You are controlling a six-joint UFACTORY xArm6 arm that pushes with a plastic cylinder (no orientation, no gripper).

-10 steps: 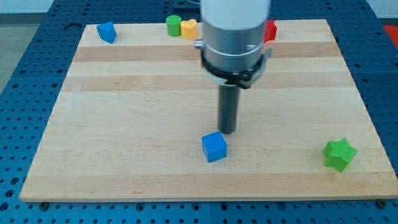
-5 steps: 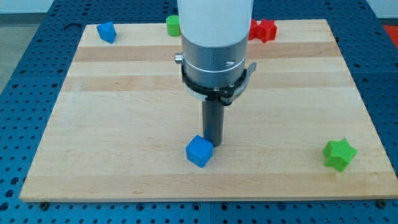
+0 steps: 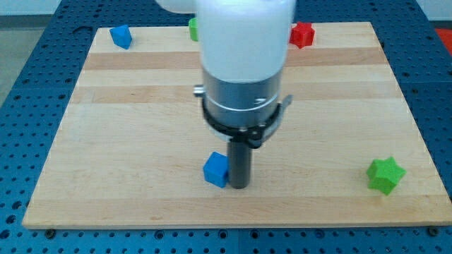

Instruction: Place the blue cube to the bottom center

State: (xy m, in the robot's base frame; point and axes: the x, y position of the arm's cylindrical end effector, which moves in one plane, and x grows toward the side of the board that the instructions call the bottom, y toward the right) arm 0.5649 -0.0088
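The blue cube [image 3: 215, 169] sits on the wooden board [image 3: 127, 141], near the view's bottom, slightly left of centre. My tip [image 3: 239, 186] is right beside it, touching its right side. The rod hangs from the arm's large white and grey body [image 3: 244, 63], which hides the middle of the board's top edge.
A second blue block [image 3: 121, 35] lies at the top left corner. A green block [image 3: 192, 27] peeks out left of the arm at the top edge. A red block [image 3: 303, 34] lies at the top, right of the arm. A green star-shaped block [image 3: 385, 175] lies at the bottom right.
My tip has moved left and toward the view's bottom, pushing the blue cube leftward. The arm's body now hides the yellow block and more of the green block at the top.
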